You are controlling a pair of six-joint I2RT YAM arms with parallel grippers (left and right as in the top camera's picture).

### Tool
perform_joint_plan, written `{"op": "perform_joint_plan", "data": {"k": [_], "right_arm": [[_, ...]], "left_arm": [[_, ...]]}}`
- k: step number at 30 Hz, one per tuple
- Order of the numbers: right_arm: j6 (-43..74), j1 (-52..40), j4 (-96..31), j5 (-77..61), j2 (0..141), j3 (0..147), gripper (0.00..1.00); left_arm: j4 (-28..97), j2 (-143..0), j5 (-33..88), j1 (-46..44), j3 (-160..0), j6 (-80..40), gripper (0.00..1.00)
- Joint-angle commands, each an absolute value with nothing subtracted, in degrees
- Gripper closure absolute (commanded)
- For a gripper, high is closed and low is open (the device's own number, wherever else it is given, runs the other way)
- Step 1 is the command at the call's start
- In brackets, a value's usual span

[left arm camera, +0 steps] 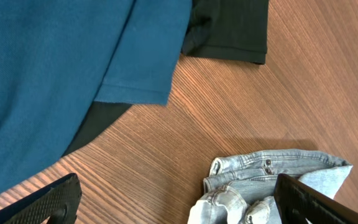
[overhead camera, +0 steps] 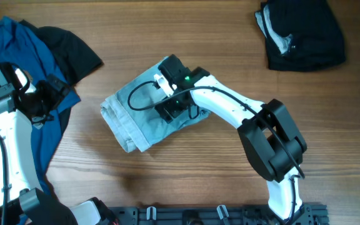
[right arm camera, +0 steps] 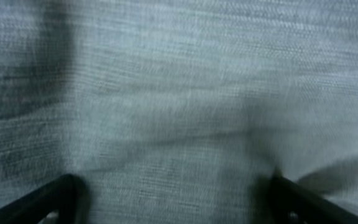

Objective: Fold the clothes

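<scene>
The pale blue denim shorts (overhead camera: 136, 115) lie folded in a compact bundle at the table's middle; their waistband and hems also show in the left wrist view (left arm camera: 266, 180). My right gripper (overhead camera: 175, 106) presses down on top of the shorts, fingers spread wide, and the right wrist view is filled with denim (right arm camera: 179, 112). My left gripper (overhead camera: 45, 100) is open and empty, hovering over the royal-blue shirt (overhead camera: 14, 56) at the far left. The shirt (left arm camera: 55, 56) partly covers a black garment (overhead camera: 74, 50).
A second black garment with white trim (overhead camera: 302, 34) lies at the back right. Bare wooden table (overhead camera: 186, 175) surrounds the shorts. The arm bases stand along the front edge.
</scene>
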State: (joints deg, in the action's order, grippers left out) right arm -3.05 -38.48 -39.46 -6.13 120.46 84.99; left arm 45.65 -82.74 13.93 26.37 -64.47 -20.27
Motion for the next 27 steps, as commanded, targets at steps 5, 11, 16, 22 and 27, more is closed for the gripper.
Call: {"op": "perform_joint_plan", "data": {"k": [5,11,16,22,27], "right_arm": [[0.5,-33.0,-37.0,11.2,124.6,80.4,0.01],[1.5,-23.4,-35.4,11.2,127.1,80.5,0.01],[0.0,-16.9,-39.3,10.5,127.1,86.8,0.01],[-1.5,-21.9,-58.0,3.4,121.2,110.9,0.00],[-0.1,-33.0,-58.1,5.0,121.6,114.6,0.00]], "left_arm": [[45.9,-83.3,13.6,26.5,-64.9,-20.6,0.00],[46.0,-83.3,13.6,26.5,-64.9,-20.6,0.00],[46.0,-83.3,13.6,26.5,-64.9,-20.6,0.00],[45.5,-83.3,13.6,26.5,-64.9,-20.6,0.00],[45.0,-83.3,11.6,26.5,-64.9,-20.6,0.00]]}}
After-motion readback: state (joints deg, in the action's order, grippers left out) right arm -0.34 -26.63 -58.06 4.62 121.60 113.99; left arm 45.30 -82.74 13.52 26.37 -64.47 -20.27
